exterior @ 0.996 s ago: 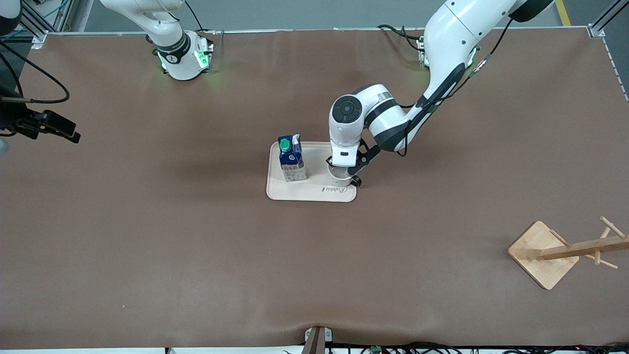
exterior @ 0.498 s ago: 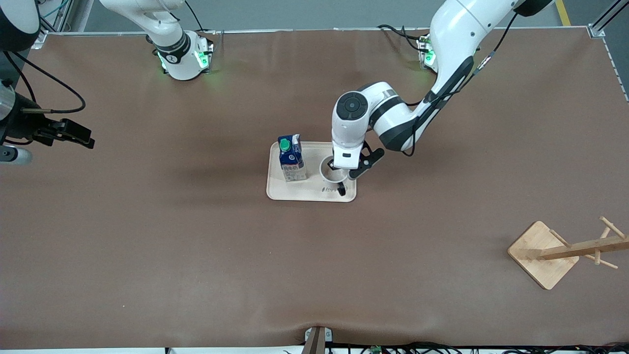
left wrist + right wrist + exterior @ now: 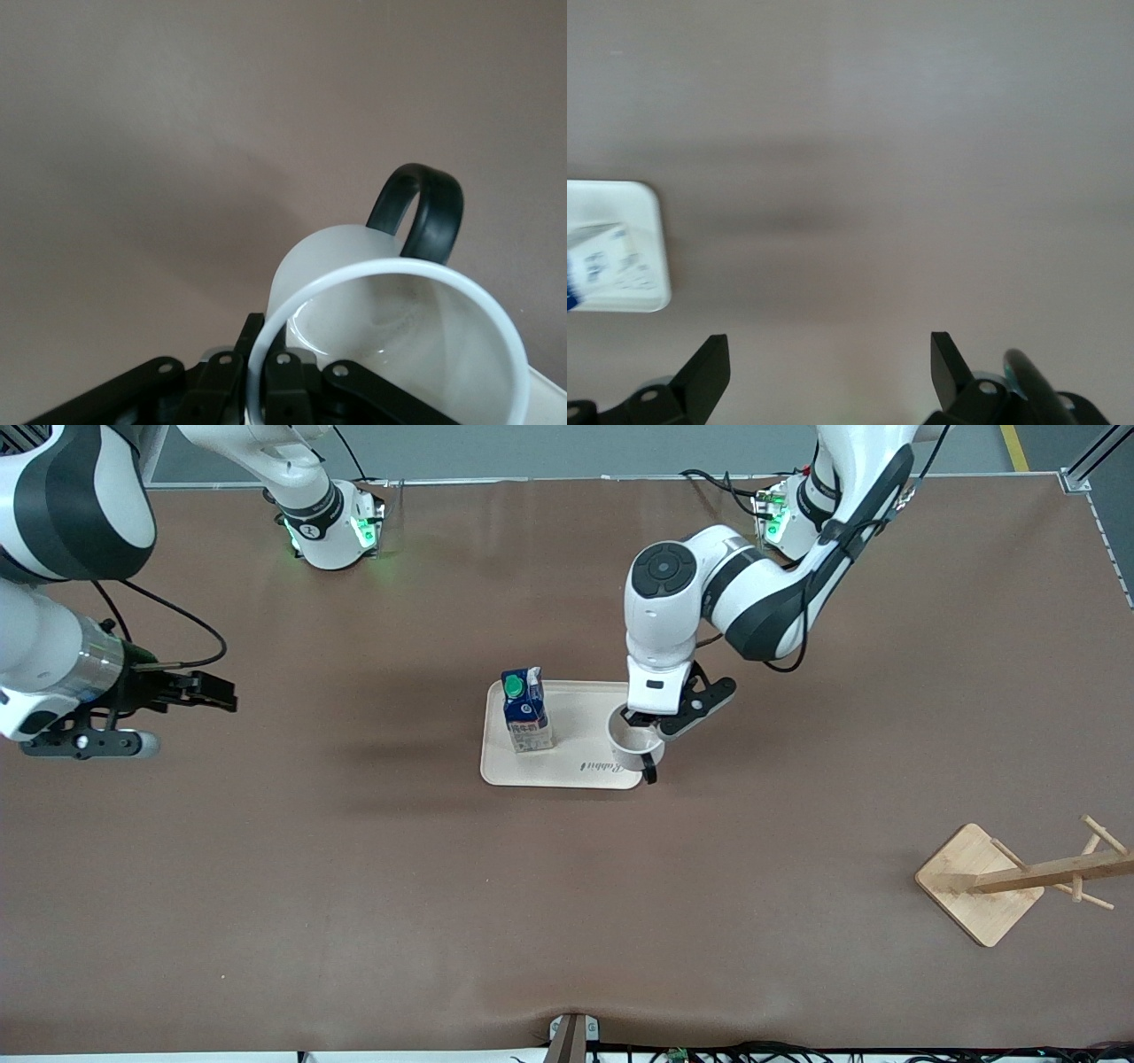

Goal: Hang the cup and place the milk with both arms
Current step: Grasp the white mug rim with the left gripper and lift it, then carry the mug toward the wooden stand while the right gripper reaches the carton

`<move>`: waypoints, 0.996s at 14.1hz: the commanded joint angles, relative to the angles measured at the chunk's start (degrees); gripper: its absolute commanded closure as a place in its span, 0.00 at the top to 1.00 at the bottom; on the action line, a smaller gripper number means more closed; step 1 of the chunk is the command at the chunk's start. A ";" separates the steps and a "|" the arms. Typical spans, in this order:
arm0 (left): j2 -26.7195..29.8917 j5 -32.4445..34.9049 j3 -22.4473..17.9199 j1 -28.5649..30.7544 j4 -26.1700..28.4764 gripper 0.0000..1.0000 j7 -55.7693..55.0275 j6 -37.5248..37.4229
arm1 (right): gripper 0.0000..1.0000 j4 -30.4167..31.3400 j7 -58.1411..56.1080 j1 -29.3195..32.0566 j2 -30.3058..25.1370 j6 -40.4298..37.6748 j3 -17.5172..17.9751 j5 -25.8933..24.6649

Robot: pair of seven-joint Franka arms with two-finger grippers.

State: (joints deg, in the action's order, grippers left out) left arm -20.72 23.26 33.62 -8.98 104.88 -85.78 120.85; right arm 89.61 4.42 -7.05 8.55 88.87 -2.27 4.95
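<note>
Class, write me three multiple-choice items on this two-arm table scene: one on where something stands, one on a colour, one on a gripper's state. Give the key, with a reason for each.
1. Where does the milk stand?
A. on the tray
B. on the wooden rack
C. on the bare table mat

2. What colour is the cup's handle?
A. white
B. black
C. green

3. What is the left gripper doing?
A. hanging open over the rack
B. shut on the cup, lifted over the tray's edge
C. shut on the milk

Key: 1 A, the carton stands inside the tray's rim. 2 B, the left wrist view shows a black loop on the cup. 3 B, the fingers clamp the cup's rim. The right gripper waits open.
</note>
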 commanded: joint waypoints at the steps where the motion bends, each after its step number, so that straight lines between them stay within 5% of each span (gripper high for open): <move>1: 4.36 -3.64 0.75 3.69 -0.20 0.00 9.28 -3.68 | 1.00 -1.28 0.50 -0.07 0.50 -0.72 -0.10 5.84; 5: 8.59 -9.10 0.75 9.50 -2.57 0.00 23.87 -10.70 | 1.00 -1.28 0.50 -3.93 0.77 0.50 -0.01 8.32; 9: 12.37 -14.37 0.66 16.96 -4.85 0.00 39.25 -17.56 | 1.00 -0.93 0.94 -14.63 2.17 8.66 -0.19 6.57; 14: 15.53 -16.04 0.57 25.75 -5.30 0.00 55.51 -21.09 | 1.00 -1.11 15.07 -24.57 8.31 14.29 -0.10 6.21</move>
State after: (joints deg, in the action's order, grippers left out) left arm -7.38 9.11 33.62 13.59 99.43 -36.00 101.14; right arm 89.66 15.45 -28.49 14.08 101.52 -1.84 12.08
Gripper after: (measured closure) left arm 0.947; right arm 0.000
